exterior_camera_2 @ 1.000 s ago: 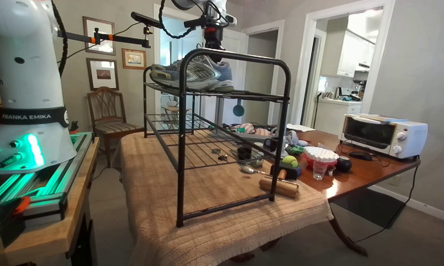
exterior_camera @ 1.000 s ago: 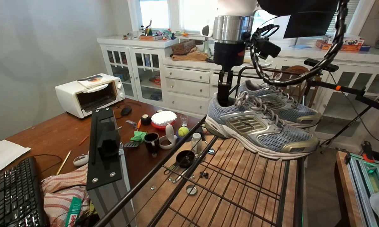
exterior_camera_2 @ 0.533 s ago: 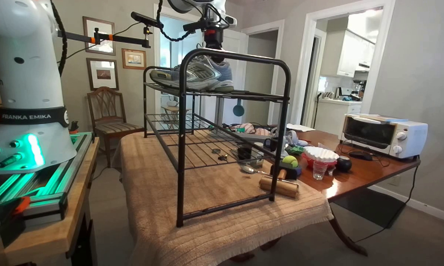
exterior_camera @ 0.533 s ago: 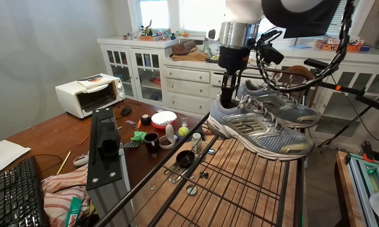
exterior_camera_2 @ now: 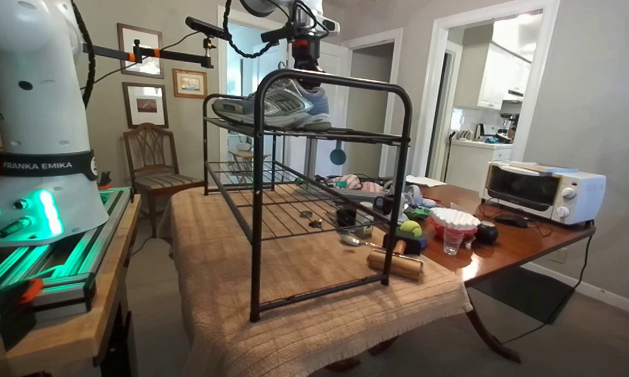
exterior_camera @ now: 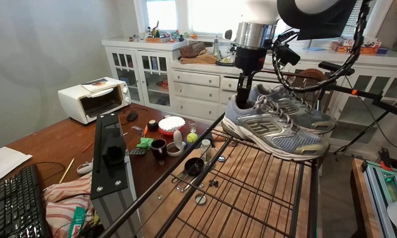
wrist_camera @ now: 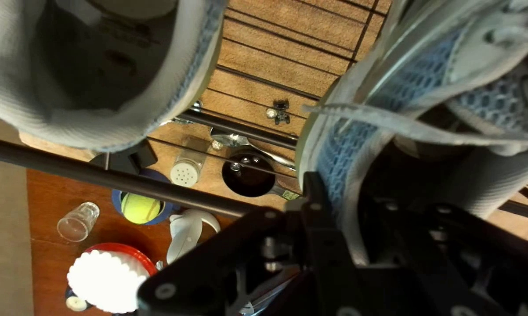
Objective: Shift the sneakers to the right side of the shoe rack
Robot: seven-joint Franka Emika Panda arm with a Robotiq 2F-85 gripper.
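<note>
Pincer (exterior_camera: 243, 96) looks clamped on a shoe imo. In an exterior view its tip dips into the ankle hole of the near sneaker (exterior_camera: 274, 129), which lies below it w/ the toe pointing off to one side. Prob grabbed there bc the heel wall is thin & easy to pinch. The other sneaker (exterior_camera: 309, 112) is just beyond the pincer, at what I'd guess is the target end of the shoe rack (exterior_camera: 313, 198), so this one's prob meant to park beside it. Can't tell if the held sole touches the rack rn.

In an exterior view the raised end frame (exterior_camera_2: 257, 209) crosses in front of the pincer, so its tip is hidden, and the other sneaker blocks most of the held one. Tan towel (exterior_camera_2: 293, 335) is well below the pincer, under the rack, prob for grip.

Wrist view: one finger (wrist_camera: 321, 228) outside the collar (wrist_camera: 351, 219), its partner inside the shoe, fabric sandwiched btwn. The other heel is off to the outer finger's side, rack bars (wrist_camera: 242, 129) showing in the gap, so bumping it w/ that finger is the risk imo.
</note>
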